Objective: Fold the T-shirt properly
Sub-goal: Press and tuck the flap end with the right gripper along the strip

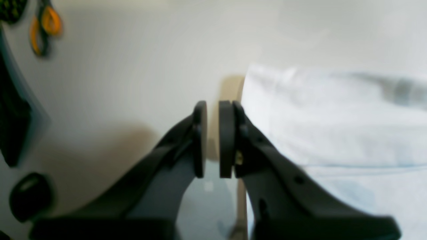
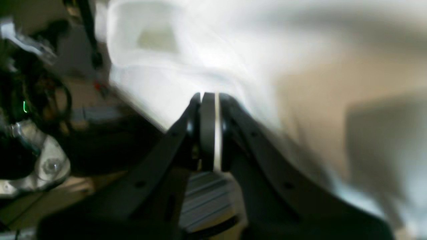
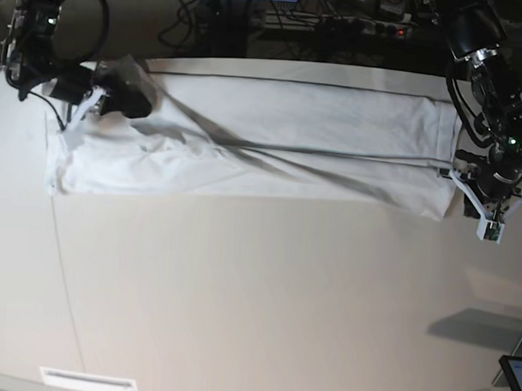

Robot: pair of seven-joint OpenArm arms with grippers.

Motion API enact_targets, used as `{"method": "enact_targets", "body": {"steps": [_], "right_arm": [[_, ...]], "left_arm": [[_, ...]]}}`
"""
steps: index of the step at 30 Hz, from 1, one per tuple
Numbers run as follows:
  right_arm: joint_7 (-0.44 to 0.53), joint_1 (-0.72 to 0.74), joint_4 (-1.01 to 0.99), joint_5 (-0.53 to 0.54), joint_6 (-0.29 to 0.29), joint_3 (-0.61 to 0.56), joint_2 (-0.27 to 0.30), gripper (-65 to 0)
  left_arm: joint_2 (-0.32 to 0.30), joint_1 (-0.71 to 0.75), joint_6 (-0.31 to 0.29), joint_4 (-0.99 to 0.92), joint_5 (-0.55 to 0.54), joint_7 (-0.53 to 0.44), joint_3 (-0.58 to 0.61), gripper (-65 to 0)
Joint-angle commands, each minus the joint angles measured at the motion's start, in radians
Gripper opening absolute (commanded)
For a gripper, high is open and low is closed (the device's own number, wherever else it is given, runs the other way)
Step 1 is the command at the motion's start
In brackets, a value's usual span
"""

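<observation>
White cotton, the T-shirt, lies stretched in a long band across the far part of the off-white tabletop, reaching from one claw to the other; long creases run along it from end to end.

At the left of the base view works the right gripper; its black pads are pressed together with only a thin pale sliver between them, which looks like a pinch of the T-shirt, though the wrist view is badly blurred; bright cloth spreads just beyond the tips and off to their right, and from above the shirt's end bunches up right at this claw; dark cables and metal parts sit off to its left.

At the right of the base view sits the left gripper, just off the T-shirt's other end; its pads stand nearly closed, a narrow gap showing between them, and nothing is caught there; the shirt's edge lies just beside the right-hand pad, and whether it touches I cannot tell; bare tabletop fills the space ahead and to the left; orange-handled scissors lie well off to the far left.
</observation>
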Motion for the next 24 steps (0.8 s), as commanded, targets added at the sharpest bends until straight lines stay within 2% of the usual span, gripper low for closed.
{"method": "enact_targets", "body": {"steps": [1,5,10,11,14,16,24], "right_arm": [[0.014,0.016,0.071,0.039,0.011,0.009,0.012,-63.4],[0.011,0.006,0.236,0.039,0.009,0.009,-0.003,-63.4],[0.015,0.009,0.311,0.039,0.011,0.008,-0.008,-63.4],[0.017,0.009,0.311,0.039,0.012,0.009,-0.008,-63.4],[0.017,0.023,0.311,0.039,0.012,0.009,-0.008,-63.4],[0.017,0.029,0.311,0.039,0.014,0.009,-0.008,-63.4],[0.011,0.051,0.312,0.037,0.014,0.009,-0.001,-63.4]], "left_arm": [[-0.016,-0.014,0.008,0.03,-0.005,-0.019,-0.007,-59.1],[0.018,-0.06,0.009,0.033,-0.005,-0.011,-0.008,-58.6],[0.049,-0.082,0.009,0.021,-0.005,-0.011,-0.008,-58.4],[0.057,-0.094,0.009,0.018,-0.005,-0.011,-0.007,-57.1],[0.067,-0.109,0.009,-0.033,-0.005,-0.01,-0.007,-45.0],[0.069,-0.106,0.008,-0.039,-0.005,-0.01,-0.007,-39.8],[0.083,0.02,0.008,0.087,-0.005,-0.011,-0.001,-39.6]]}}
